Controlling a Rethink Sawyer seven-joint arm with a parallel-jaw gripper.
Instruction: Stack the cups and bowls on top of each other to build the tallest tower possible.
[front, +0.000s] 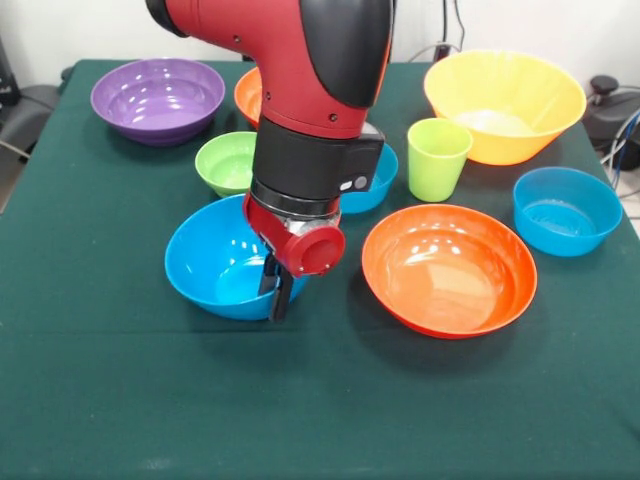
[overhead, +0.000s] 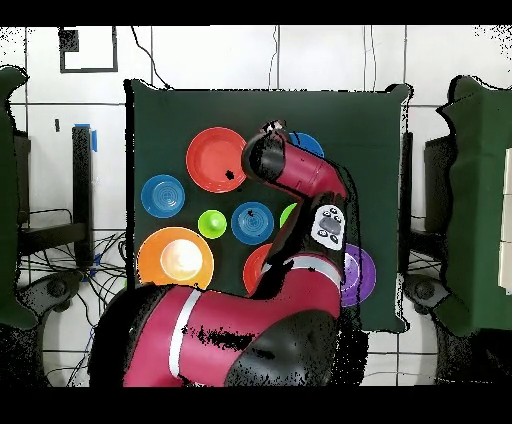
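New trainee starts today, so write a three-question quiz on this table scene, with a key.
1. True or false: the lime-green plastic tumbler stands upright, with nothing nested in it.
2. Which round bowl is the tool down at? A. the purple one. B. the glossy blue plastic bowl at the front. C. the red-orange one.
3. How many blue bowls show in the front view?
Key: 1 true; 2 B; 3 three.

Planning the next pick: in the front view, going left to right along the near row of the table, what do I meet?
Big blue bowl with the gripper at its right rim, then the red-orange bowl, then the smaller blue bowl.
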